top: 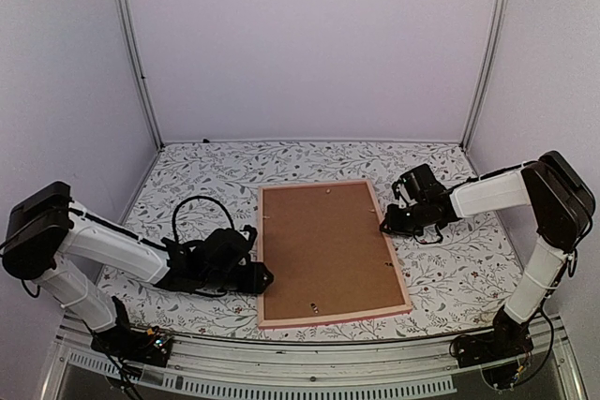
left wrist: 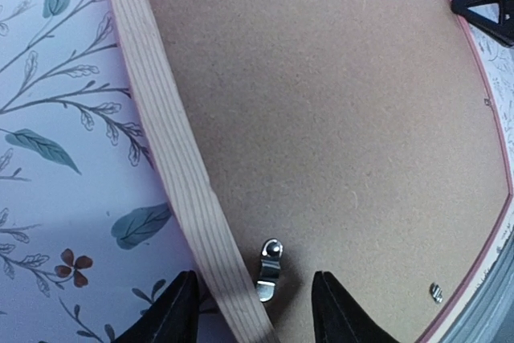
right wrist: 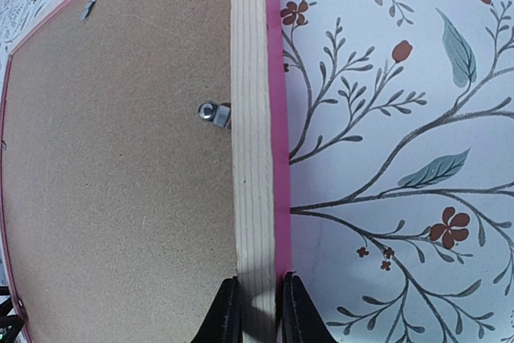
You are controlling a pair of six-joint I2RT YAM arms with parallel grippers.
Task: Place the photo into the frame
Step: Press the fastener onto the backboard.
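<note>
**Frame face down on the table, both arms at its rails.**

Nearest, the left gripper (left wrist: 253,287) reaches in low at the frame's (left wrist: 173,134) left rail, close to the near corner. Its black fingers are spread, one on the table side and one over the board (top: 323,245). They stand astride the rail and a small clip (left wrist: 271,267) and, as far as the wrist view shows, touch neither. This placement suggests work on that clip, a bright stamped-metal tab on a screw, seemingly made to swing and lock the board in.

The rail is pale raw wood with straight grain, flat on its back, with a thin pink outer edge. The board is matt brown and finely fibrous, and it fills the whole opening between the rails. The photo shows in no view, and whether it lies beneath the board cannot be told.

Farther off, the right gripper (right wrist: 259,303) pinches the right rail with one finger on each side of the wood. It is probably there to steady the frame against sliding on the table (top: 187,175), whose smooth pale cover is printed with leafy sprigs and small red flowers. Just inside that rail sits a second clip (right wrist: 213,112), also metal, its tab pointing toward the wood.
</note>
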